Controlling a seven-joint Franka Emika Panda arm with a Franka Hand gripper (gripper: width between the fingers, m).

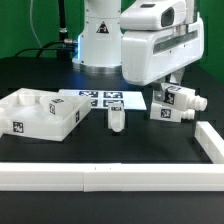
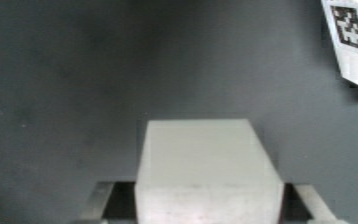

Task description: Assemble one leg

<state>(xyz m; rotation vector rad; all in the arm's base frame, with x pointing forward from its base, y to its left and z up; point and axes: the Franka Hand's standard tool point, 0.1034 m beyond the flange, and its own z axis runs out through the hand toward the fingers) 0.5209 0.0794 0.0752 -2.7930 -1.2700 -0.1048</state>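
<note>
Gripper (image 2: 206, 192): both fingers (image 2: 114, 198) sit flush against a white block, the leg (image 2: 202, 150), so I judge it clamped on that leg. The leg's long axis runs straight out from between the fingers, crosswise to the closing line. Only dark table (image 2: 87, 90) shows beyond it, with a tag corner at 1 o'clock. In the exterior view the hand hangs low over a leg cluster (image 1: 178, 103). I count two blocks there, possibly three, and cannot pick out the held one. From the hand, a leg (image 1: 115, 118) lies alone at 8 o'clock. The marker board (image 1: 100, 98) lies near 9 o'clock, and the panel (image 1: 38, 112) lies beyond it, right next to it. The next carry likely heads that way. Count: one arm, one panel, one marker board.
</note>
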